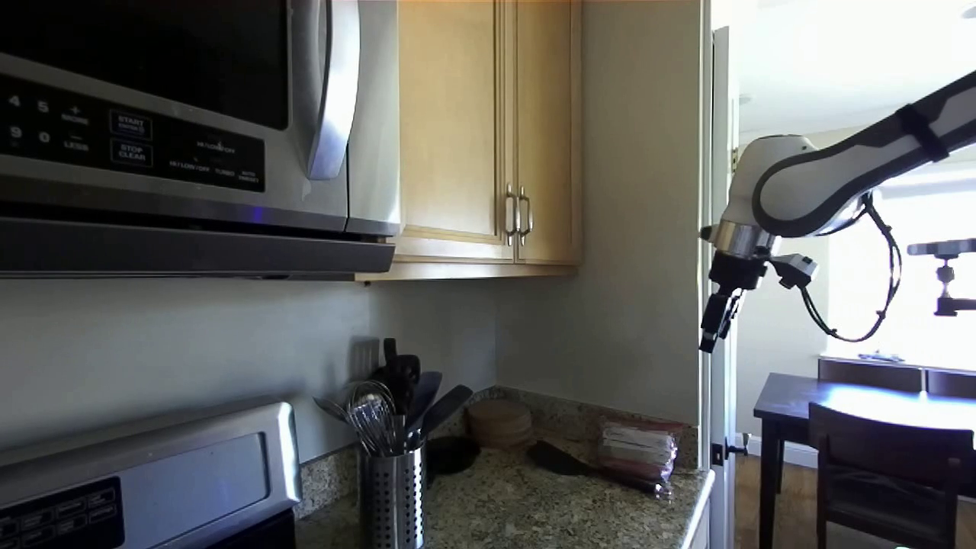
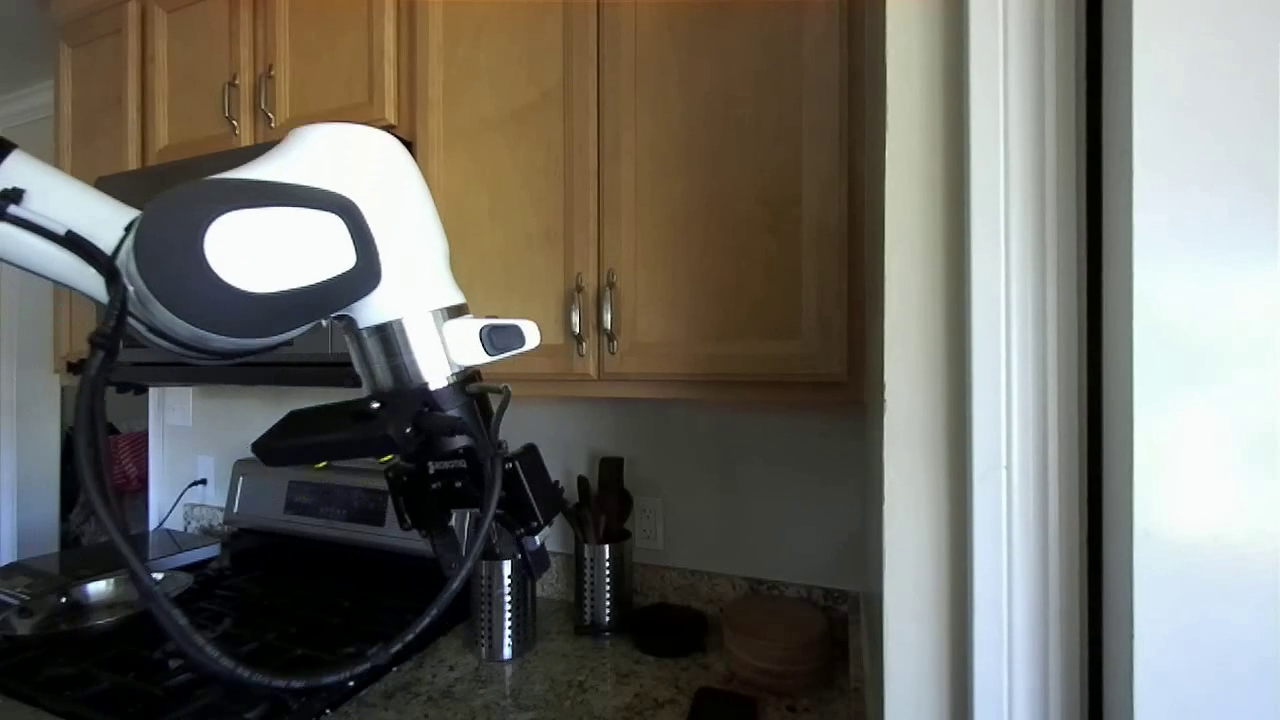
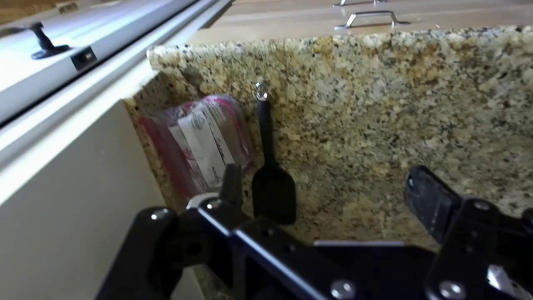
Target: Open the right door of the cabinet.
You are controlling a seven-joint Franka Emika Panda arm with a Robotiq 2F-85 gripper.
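Note:
The light-maple cabinet (image 1: 457, 271) (image 2: 720, 392) hangs on the wall with its doors shut in both exterior views. Its right door (image 1: 547, 130) (image 2: 730, 190) is flush with the left one. The right door's silver bar handle (image 1: 526, 216) (image 2: 609, 312) is on its left edge, close beside the left door's handle. My gripper (image 1: 711, 343) (image 2: 495, 560) points down, lower than the handles and apart from the cabinet. In the wrist view, the gripper (image 3: 324, 177) is open with nothing between its fingers, above the counter. The cabinet is out of the wrist view.
A microwave (image 1: 320, 198) hangs left of the cabinet. Utensil holders (image 1: 393, 488) (image 2: 603, 585) stand on the granite counter (image 3: 374, 104). A bagged packet (image 3: 204, 141) and black spatula (image 3: 272, 191) lie by the side wall (image 1: 640, 229). A white door frame (image 2: 1020, 350) borders the wall.

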